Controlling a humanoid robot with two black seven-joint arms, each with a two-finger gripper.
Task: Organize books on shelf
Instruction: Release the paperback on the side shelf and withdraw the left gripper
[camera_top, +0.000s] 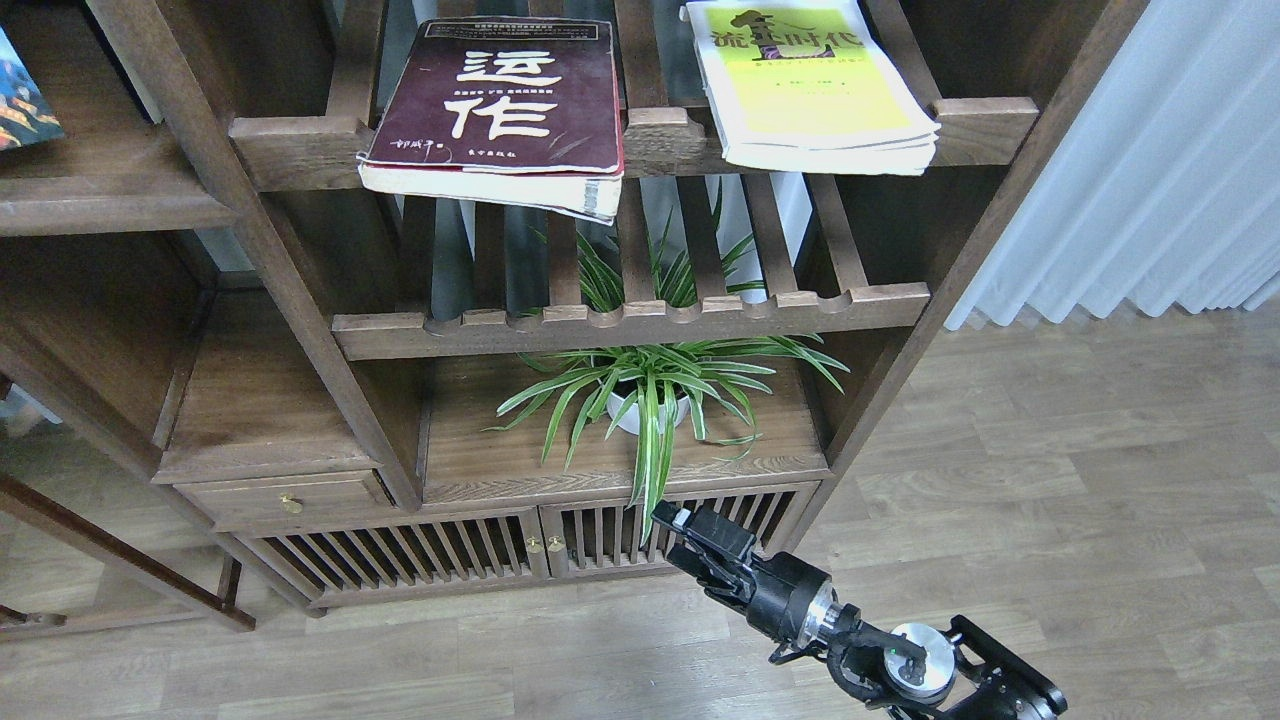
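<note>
shelf (100, 205) far up-left of my right gripper (690, 540), holding colourful book's corner (20, 105) | maroon book (500, 110) above me, flat on slatted rack, overhanging | yellow-green book (810, 85) up-right, likewise | my right gripper low, idle, grip unclear

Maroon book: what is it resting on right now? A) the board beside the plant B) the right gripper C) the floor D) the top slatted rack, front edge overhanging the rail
D: the maroon book lies flat on the top slatted rack, its front edge past the rail.
</note>
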